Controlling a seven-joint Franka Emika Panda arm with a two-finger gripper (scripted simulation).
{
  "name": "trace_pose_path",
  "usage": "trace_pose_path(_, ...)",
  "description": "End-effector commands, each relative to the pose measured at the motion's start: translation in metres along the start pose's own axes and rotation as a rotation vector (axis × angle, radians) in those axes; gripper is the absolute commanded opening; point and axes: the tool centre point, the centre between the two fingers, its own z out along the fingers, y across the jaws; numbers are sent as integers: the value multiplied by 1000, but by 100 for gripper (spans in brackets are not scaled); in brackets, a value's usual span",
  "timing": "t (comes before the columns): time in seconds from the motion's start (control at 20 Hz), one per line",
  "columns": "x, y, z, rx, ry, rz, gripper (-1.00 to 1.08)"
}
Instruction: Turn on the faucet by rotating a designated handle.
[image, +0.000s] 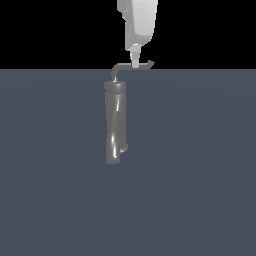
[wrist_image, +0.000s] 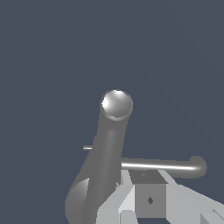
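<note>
The faucet (image: 115, 125) is a tall glossy grey cylinder standing on the dark floor, with a small nub (image: 123, 148) low on its side. From its top rises the handle (image: 142, 65), a thin L-shaped rod whose long arm reaches toward the exterior view's right. My white gripper (image: 135, 62) comes down from above, its narrow tips against the middle of that arm. In the wrist view the faucet (wrist_image: 107, 148) leans toward the camera and the handle (wrist_image: 166, 165) runs across just beyond my gripper (wrist_image: 146, 181). The fingers look pressed together, beside the rod rather than around it.
A flat dark blue-grey floor (image: 200, 175) surrounds the faucet on all sides. Black background fills the upper part of the exterior view. No other objects show.
</note>
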Motion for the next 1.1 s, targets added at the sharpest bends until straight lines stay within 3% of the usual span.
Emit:
trace_pose_path(0.0,7,-10,0,8,1,10,-100)
trace_pose_path(1.05,39,-66,-1,10,6,52,-100)
